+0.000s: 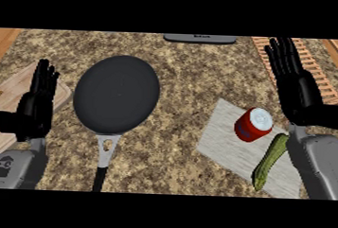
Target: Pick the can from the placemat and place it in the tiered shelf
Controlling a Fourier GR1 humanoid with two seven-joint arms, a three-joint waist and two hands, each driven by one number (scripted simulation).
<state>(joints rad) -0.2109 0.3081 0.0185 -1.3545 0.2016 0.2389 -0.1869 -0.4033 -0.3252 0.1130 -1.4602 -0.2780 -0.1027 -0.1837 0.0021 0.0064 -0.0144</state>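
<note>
- The can (254, 124), red with a white top, sits on the pale placemat (223, 141) at the right of the counter (194, 79). Nothing touches it, so the pick has not begun.
- A long green vegetable (270, 162) lies on the same mat just beside the can, towards the robot. A grasp from that side would likely nudge it, so coming from above or from the far side looks safer.
- The right hand (298, 92) is raised near the right edge, beyond the can, fingers (285, 58) straight and holding nothing. It is the nearer hand and the natural one for the job.
- A slatted wooden rack, probably the tiered shelf (327, 81), shows partly behind that hand, so the carry should be short.
- The left hand (34, 106) rests open at the left edge, over a wooden board (8, 93).
- A dark frying pan (116, 93) lies between the two hands, well apart from the mat and out of the likely path.
</note>
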